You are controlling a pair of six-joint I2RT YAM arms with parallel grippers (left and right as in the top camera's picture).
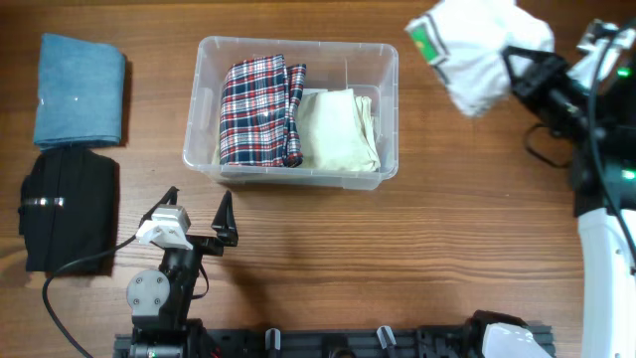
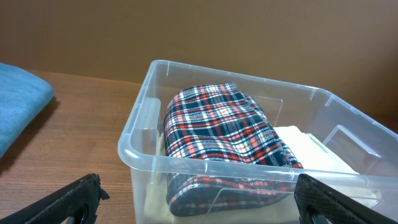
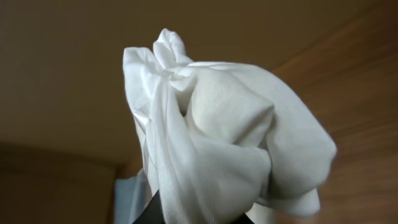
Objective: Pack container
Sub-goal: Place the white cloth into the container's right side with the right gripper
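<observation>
The clear plastic container stands at the table's centre back. It holds a folded red, white and navy plaid cloth on the left and a cream cloth on the right. The left wrist view shows the container with the plaid cloth close in front. My left gripper is open and empty just in front of the container's near wall. My right gripper is shut on a bunched white garment, held up at the far right; the white garment fills the right wrist view.
A folded blue cloth lies at the far left and a folded black garment in front of it. The blue cloth shows at the left edge of the left wrist view.
</observation>
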